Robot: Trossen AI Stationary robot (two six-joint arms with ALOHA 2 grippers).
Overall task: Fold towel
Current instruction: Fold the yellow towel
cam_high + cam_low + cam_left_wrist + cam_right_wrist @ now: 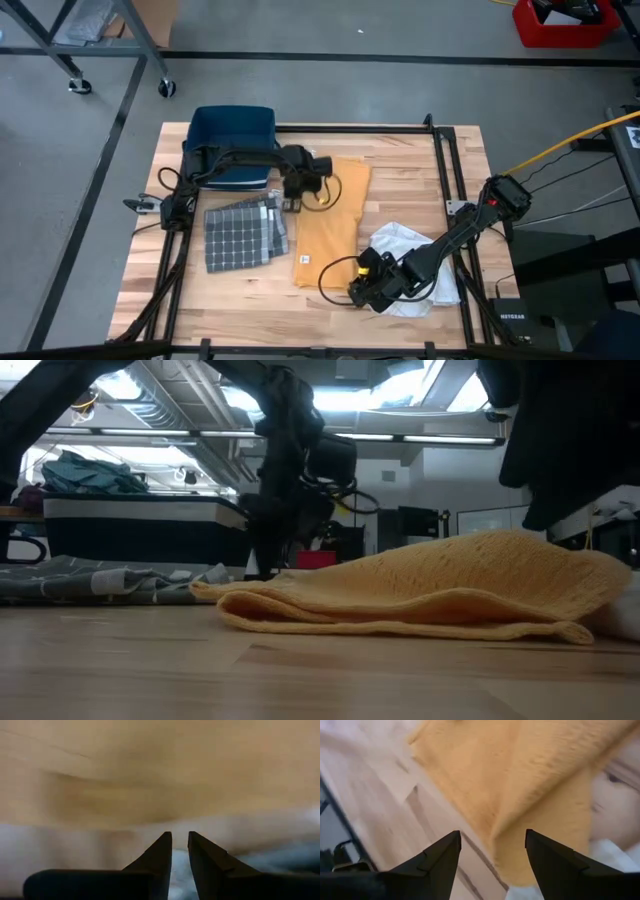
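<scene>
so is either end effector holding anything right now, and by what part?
The left one seems to be holding the yellow towel, by its left edge. The right end effector is open just above the yellow towel, near its corner. The left end effector is nearly shut, apparently with cloth between its fingers, at the towel's left edge.

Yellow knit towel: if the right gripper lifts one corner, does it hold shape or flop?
The yellow knit towel is likely floppy: it lies folded in soft, sagging layers. It probably drags rather than slides cleanly, given the nubby weave seen past the open right gripper. Likely light, being thin.

Three cloths are lying on the wooden tabletop [250,290]: one yellow towel [330,225], one grey checked cloth [240,232] and one white cloth [405,245]. One blue bin [232,135], apparently empty, is sitting at the far-left corner. Two arms are working.
</scene>
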